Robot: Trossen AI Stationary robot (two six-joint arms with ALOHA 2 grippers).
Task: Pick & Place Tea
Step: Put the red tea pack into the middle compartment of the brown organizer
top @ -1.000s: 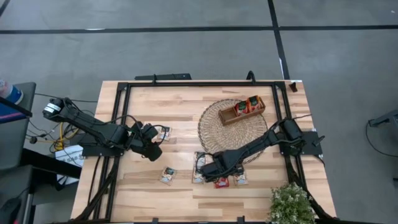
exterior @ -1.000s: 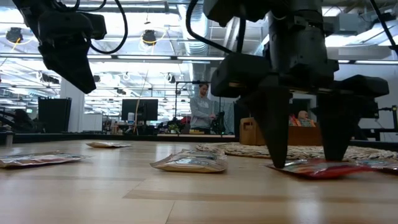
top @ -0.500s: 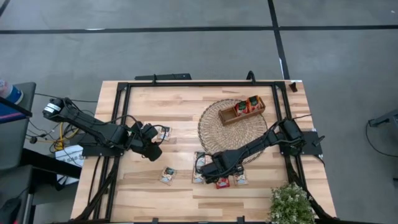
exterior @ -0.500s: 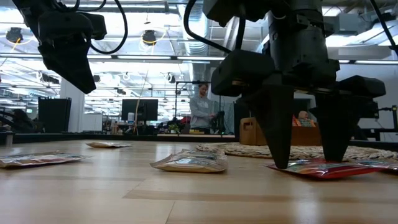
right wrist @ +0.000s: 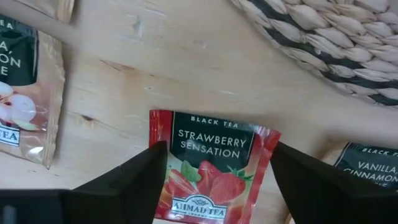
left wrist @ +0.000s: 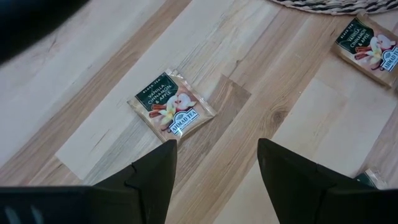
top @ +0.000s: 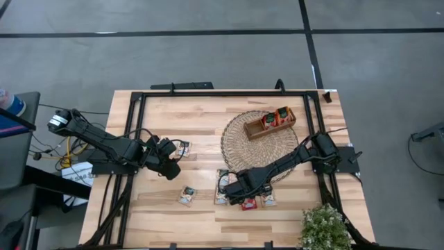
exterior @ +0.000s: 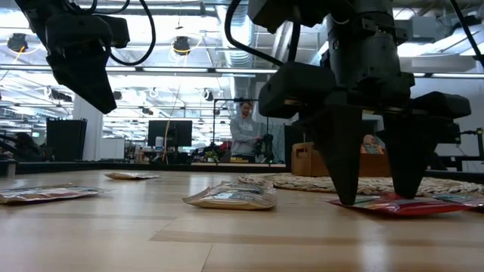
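My right gripper is down on the table with its fingers spread to either side of the red strawberry sachet, tips at the wood and the packet lying flat between them, not yet pinched. In the low view the two fingers straddle it, one at each edge.

The left gripper hangs above the table at the left, jaws apart and holding nothing, with a vanilla-cinnamon-apple sachet lying flat just ahead of it.

My worry is the thinness of the packet: I judge that as the fingers come together they could buckle it, or slide over it, or push it sideways instead of lifting it. A beige sachet lies close on one side and another on the other, so a skewed close could drag a neighbour along.

The wicker mat begins just beyond the red packet, and its raised rim could catch a low carry. The wooden tray sits on the mat's far side with red sachets already in it. Lifting straight up is the clear way out; the table's near edge and a potted plant crowd the right.
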